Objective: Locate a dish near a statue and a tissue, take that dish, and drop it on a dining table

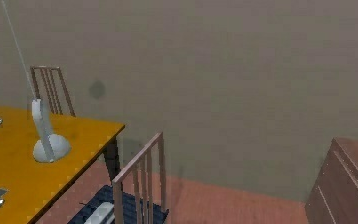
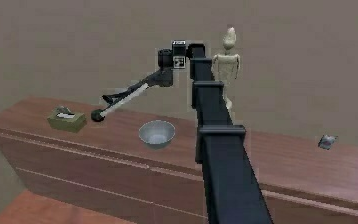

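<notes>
In the arm side view a grey-blue dish [image 2: 157, 133] sits on a long wooden dresser top [image 2: 277, 160]. A pale statue [image 2: 227, 62] stands behind it, to the right, and a tissue box [image 2: 67, 120] lies to its left. The dark arm [image 2: 219, 140] rises past the dish's right side. The gripper [image 2: 100, 112] slants down and leftward, its fingertips [image 2: 97, 116] ending close to the tissue box, left of and beyond the dish. I cannot tell whether it holds anything. A yellow dining table [image 1: 82, 150] fills the forward view's left.
A small grey object [image 2: 328, 141] lies at the dresser's right end. On the dining table stands a white curved object [image 1: 47, 138]. One chair [image 1: 52, 90] stands behind the table, another [image 1: 142, 180] at its near corner. A brown cabinet [image 1: 342, 185] sits in the forward view's lower right.
</notes>
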